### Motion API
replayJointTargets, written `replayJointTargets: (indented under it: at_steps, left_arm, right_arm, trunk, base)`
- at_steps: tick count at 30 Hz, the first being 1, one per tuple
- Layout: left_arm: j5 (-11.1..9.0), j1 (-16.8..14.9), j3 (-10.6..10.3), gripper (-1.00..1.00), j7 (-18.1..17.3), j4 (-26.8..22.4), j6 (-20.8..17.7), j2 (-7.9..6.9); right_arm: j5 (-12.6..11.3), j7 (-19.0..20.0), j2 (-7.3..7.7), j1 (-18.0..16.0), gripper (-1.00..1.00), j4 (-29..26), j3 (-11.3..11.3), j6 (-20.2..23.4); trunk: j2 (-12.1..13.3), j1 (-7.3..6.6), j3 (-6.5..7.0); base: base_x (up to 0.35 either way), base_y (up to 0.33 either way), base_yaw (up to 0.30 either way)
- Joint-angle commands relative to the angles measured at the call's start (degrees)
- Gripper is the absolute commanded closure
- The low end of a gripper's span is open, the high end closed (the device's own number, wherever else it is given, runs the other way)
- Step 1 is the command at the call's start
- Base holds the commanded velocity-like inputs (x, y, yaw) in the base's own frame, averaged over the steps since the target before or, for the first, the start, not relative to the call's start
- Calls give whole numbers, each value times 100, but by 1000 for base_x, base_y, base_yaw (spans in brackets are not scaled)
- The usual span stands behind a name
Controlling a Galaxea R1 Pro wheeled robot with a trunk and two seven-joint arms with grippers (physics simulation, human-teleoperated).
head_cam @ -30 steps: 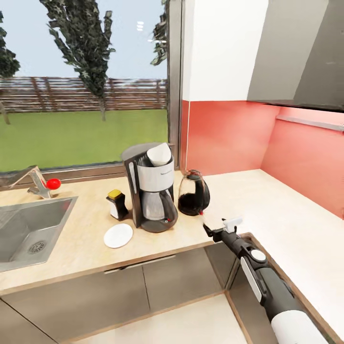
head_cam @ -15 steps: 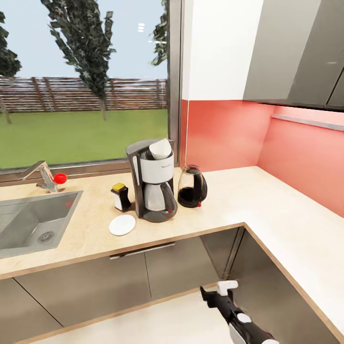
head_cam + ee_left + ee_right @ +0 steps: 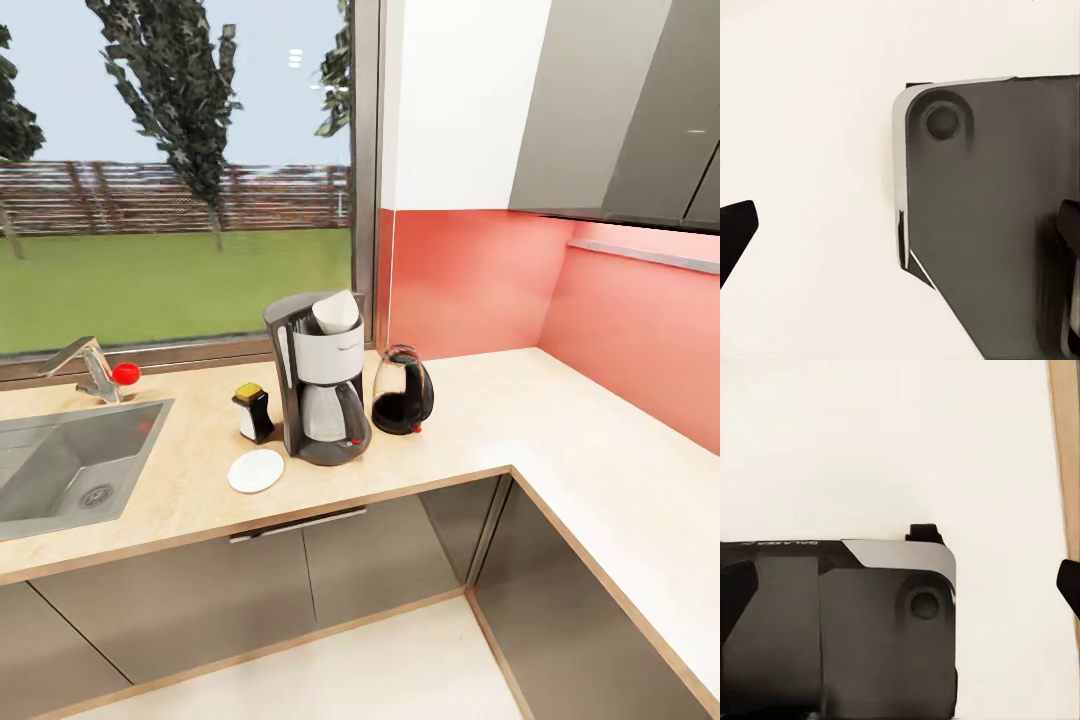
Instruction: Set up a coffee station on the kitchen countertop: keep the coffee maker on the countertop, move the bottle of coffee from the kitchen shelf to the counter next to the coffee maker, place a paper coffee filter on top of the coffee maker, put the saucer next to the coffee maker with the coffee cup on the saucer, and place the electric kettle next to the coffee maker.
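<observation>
- The coffee maker (image 3: pixel 320 388) stands upright on the beige countertop (image 3: pixel 480 420), below the window (image 3: pixel 175 170); a white paper filter (image 3: pixel 336 313) sits in its open top, leaning a little toward the wall.
- The bottle of coffee (image 3: pixel 252 412) stands just beside the coffee maker, on the sink side; its yellow cap is up.
- The saucer (image 3: pixel 256 470) lies flat on the countertop in front of the bottle, near the coffee maker's base, apart from both; it is bare.
- The kettle (image 3: pixel 402 392) stands just beside the coffee maker on the other side, toward the corner with the red wall (image 3: pixel 480 280); its contents look dark.
- The steel sink (image 3: pixel 70 470) is set into the countertop well apart from the group; a tap (image 3: pixel 95 368) with a red knob is behind it.
- The left wrist view looks down on pale floor (image 3: pixel 810 150) and a dark grey part of the robot's base (image 3: pixel 997 217); dark finger tips show at opposite edges, so the left gripper is spread and holds nothing.
- The right wrist view shows the same kind of base part (image 3: pixel 840 622) over pale floor; dark tips at both edges, so the right gripper is likewise spread and holds nothing.
</observation>
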State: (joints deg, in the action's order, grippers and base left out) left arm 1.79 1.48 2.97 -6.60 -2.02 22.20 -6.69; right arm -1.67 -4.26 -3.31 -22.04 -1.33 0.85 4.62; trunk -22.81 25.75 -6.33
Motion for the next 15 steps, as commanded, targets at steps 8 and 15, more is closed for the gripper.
replayJointTargets:
  at_steps: [8, 15]
  left_arm:
    - [6, 1, 44, -100, -25, -9, 14, 17]
    - [-326, 1, 53, -100, -25, -9, 12, 18]
  right_arm:
    - [-24, -30, 8, 15, -100, -17, 11, 58]
    - [-10, -22, 46, 31, -100, -17, 19, 55]
  trunk:
    - [-11, 3, -10]
    - [-11, 3, -10]
  base:
    - [0, 0, 0]
    - [0, 0, 27]
